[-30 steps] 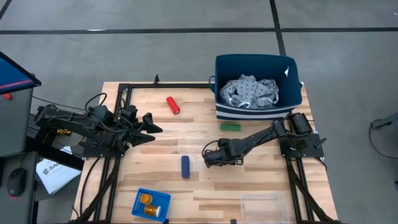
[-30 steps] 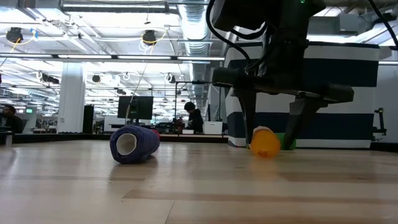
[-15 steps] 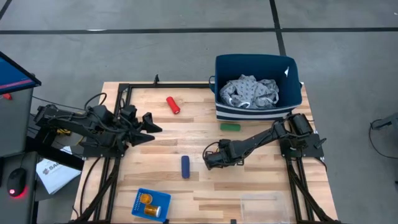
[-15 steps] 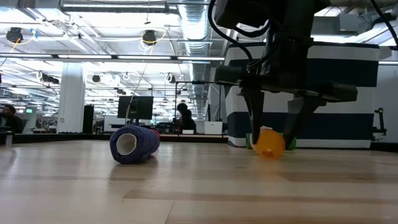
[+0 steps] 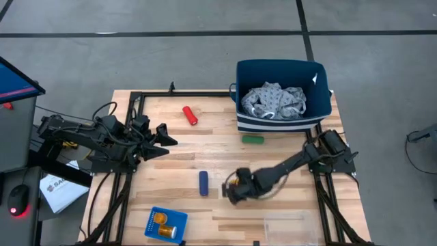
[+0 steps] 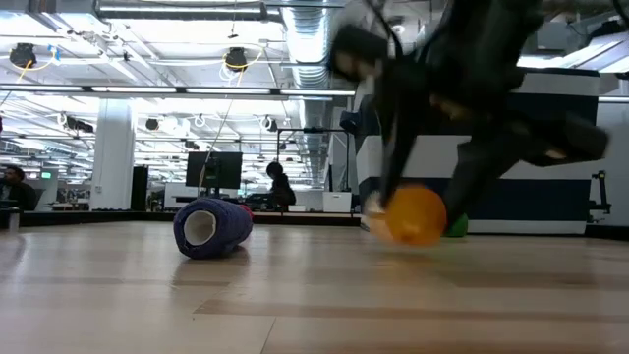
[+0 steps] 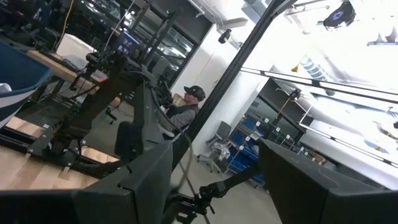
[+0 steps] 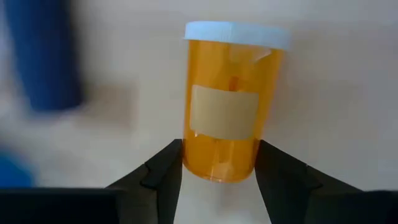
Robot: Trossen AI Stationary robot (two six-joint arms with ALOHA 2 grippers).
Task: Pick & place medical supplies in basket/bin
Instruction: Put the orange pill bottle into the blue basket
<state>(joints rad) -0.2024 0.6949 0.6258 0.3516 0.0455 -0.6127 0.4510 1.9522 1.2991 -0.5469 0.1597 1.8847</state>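
Observation:
My right gripper [image 5: 232, 191] is over the table's middle and shut on an orange pill bottle [image 8: 225, 112] with a white cap; the low view shows the same orange pill bottle [image 6: 415, 216]. A dark blue cylinder [image 5: 203, 182] lies on its side just left of it. The red cylinder [image 5: 190, 115] and the green cylinder [image 5: 252, 139] lie farther back. The grey patterned garment [image 5: 276, 101] sits in the navy bin [image 5: 246, 75]. Two orange bottles lie in the small blue basket [image 5: 153, 232]. My left gripper [image 5: 162, 140] waits open at the table's left. My right gripper pinches the pill bottle's base end [image 8: 217, 171], opposite the white cap [image 8: 236, 34], between its two fingers [image 8: 165, 168]. The fingers slant down from above and from the table's right. The bottle points away along the fingers, low over the wood; whether it touches the table I cannot tell.
A clear plastic tray [image 5: 287, 222] lies near the table's near right corner. The blue basket stands at the near left edge. The navy bin fills the far right corner. Bare wood stretches between the blue cylinder and the tray.
My right gripper's fingers stood on either side of the orange pill bottle, then shut on it. The gripper has since moved toward the table's near edge, taking the bottle along, so the bottle now shows larger in the low view.

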